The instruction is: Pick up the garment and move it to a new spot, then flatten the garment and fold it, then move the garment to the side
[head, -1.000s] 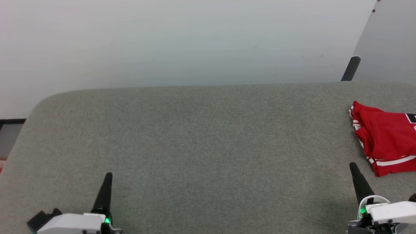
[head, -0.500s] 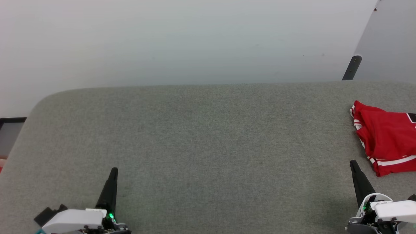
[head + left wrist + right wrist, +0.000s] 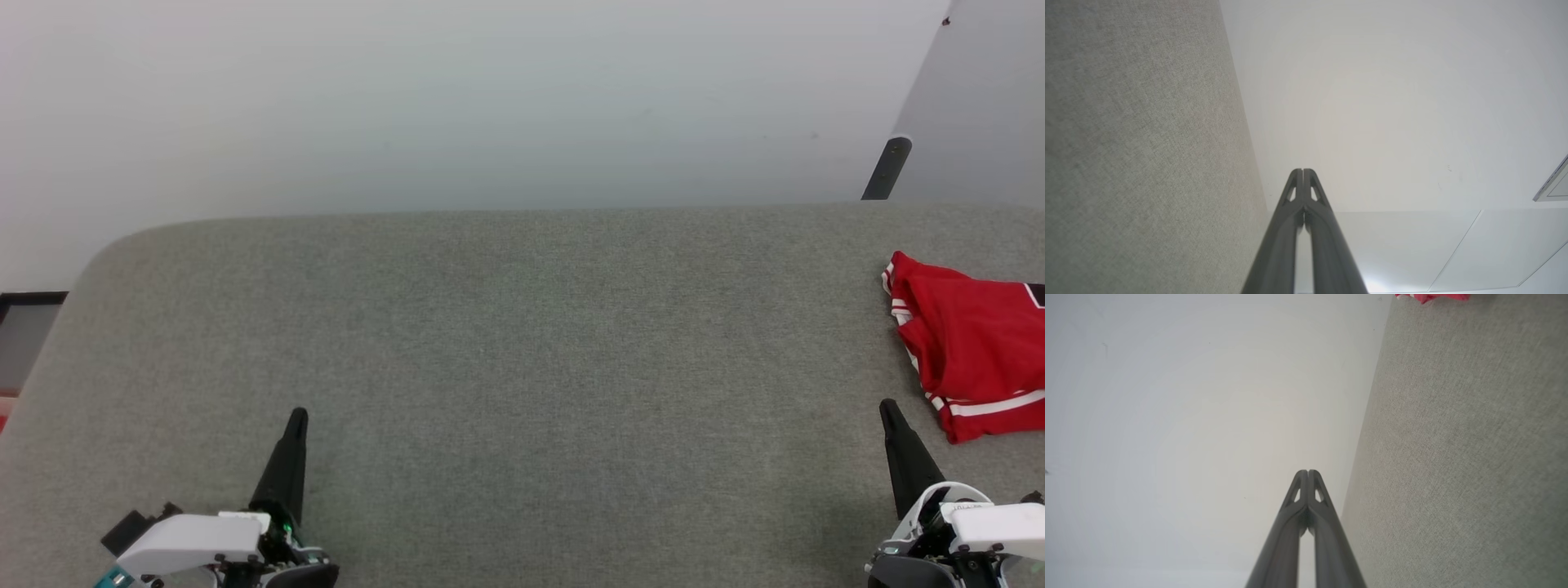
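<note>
Lying at the 3 o'clock edge of the head view, the garment (image 3: 971,347) sits as a compact, partly folded bundle on the grey tabletop (image 3: 522,343), with striped trim along its near hem and its far part cut off by the frame. Right gripper (image 3: 888,412) is at 5 o'clock, just beside the hem and not touching it; jaws pressed together, nothing between them. Left gripper (image 3: 297,418) is at 7 o'clock, well apart from the cloth, jaws likewise closed and empty. Judgement: the neat bundle off to the side fits the last step, garment set aside, though an unstarted pick-up cannot be ruled out. If a pick-up is due, the right jaws must open, reach toward 2 o'clock and pinch the hem.
</note>
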Motion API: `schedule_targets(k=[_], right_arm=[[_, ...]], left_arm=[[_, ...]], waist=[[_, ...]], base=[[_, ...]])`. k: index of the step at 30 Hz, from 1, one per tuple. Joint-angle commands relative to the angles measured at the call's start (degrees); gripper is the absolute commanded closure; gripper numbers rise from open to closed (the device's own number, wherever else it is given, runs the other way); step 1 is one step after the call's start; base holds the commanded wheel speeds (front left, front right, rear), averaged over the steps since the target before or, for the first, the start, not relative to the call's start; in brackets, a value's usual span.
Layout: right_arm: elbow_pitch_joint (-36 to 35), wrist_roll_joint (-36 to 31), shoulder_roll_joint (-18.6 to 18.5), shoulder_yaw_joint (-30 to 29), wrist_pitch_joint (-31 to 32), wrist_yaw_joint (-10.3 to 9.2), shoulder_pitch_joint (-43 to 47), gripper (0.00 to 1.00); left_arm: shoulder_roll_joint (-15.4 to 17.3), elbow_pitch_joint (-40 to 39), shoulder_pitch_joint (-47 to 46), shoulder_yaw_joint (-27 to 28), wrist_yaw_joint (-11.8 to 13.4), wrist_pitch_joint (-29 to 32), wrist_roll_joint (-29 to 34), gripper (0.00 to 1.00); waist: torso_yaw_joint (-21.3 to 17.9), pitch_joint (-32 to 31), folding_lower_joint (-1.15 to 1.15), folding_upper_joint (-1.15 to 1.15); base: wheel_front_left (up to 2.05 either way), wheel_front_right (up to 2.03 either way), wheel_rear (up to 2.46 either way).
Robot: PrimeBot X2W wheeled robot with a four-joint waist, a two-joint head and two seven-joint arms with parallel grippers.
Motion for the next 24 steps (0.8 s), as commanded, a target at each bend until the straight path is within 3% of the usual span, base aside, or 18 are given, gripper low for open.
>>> schedule_targets(k=[1, 24], right_arm=[[0.19, 1.16, 0.23, -0.15, 0.23, 0.02, -0.96, 1.0], [0.34, 2.0, 0.28, -0.15, 0.23, 0.02, -0.77, 1.0]], left_arm=[[-0.24, 0.2, -0.74, 0.04, -0.54, 0.34, -1.01, 1.0], [-0.39, 0.37, -1.01, 0.06, -0.52, 0.62, -1.5, 1.0]], waist=[[0.01, 0.02, 0.0, 0.0], [0.04, 0.07, 0.0, 0.0]], base=[[0.0, 0.0, 0.0], [0.0, 0.0, 0.0]])
